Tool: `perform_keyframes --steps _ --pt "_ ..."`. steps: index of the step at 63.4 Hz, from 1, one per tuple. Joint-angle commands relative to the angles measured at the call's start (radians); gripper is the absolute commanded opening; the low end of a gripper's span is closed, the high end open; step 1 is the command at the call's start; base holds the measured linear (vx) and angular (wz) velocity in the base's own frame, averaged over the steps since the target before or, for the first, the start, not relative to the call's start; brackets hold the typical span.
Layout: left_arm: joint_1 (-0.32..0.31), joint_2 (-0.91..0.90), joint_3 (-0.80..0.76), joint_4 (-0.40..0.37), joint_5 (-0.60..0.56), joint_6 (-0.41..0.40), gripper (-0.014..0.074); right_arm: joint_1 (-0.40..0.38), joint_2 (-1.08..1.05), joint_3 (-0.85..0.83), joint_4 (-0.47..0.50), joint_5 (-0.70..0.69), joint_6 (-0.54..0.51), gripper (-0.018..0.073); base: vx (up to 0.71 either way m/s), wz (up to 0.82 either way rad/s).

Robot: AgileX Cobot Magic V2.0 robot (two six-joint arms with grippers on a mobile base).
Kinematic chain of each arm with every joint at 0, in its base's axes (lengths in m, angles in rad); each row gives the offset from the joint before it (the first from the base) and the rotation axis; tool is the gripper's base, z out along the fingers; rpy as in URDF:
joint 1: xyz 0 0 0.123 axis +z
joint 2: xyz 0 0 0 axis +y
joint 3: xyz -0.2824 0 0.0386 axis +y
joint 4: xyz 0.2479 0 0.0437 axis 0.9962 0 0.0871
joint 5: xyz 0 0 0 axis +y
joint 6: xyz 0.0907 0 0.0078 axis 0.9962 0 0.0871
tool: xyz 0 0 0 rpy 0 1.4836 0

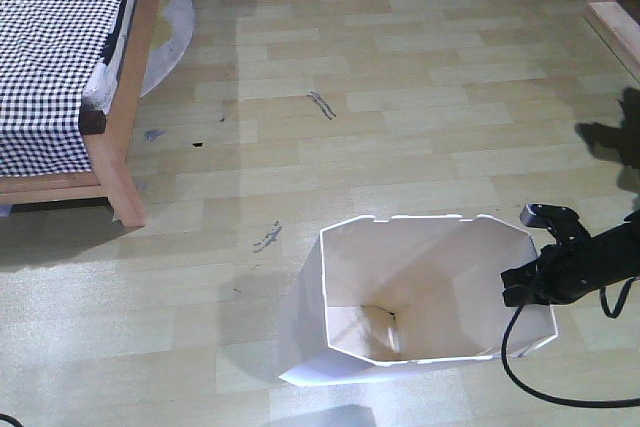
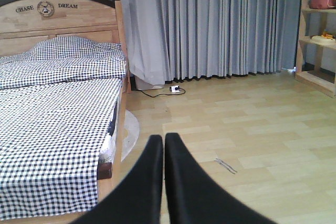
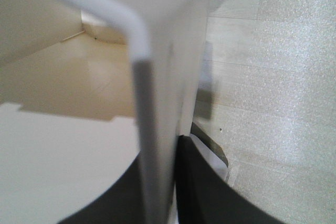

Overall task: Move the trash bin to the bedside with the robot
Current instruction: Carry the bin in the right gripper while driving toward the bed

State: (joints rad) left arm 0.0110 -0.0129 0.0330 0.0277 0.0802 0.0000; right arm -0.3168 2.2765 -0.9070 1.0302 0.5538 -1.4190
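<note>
Trash bin (image 1: 432,259), white with its open top up, is held above the wood floor (image 1: 420,97), well apart from the foot corner of the bed (image 1: 60,47). Right gripper (image 1: 528,285) is clamped on the right wall of the bin. In the wrist view this thin wall passes between the black fingers (image 3: 206,188). Left gripper (image 2: 164,140) has its fingers pressed together with nothing between them, and it faces the bed and the grey curtains (image 2: 220,24).

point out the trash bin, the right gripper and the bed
trash bin (image 1: 400,262), exterior front-facing view, on its inner back wall
right gripper (image 1: 522,285), exterior front-facing view, where its fingers clamp the trash bin's right rim
bed (image 1: 55,37), exterior front-facing view, on the checked cover
</note>
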Motion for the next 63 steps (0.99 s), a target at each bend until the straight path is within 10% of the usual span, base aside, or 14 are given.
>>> perform_keyframes --steps 1,63 --pt "-0.006 -0.015 0.012 -0.009 -0.074 -0.014 -0.0006 -0.001 -0.070 -0.009 0.064 0.187 0.001 -0.0003 0.12 -0.01" --pt "-0.006 -0.015 0.012 -0.009 -0.074 -0.014 -0.0006 -0.001 -0.070 -0.009 0.064 0.187 0.001 -0.0003 0.19 -0.06"
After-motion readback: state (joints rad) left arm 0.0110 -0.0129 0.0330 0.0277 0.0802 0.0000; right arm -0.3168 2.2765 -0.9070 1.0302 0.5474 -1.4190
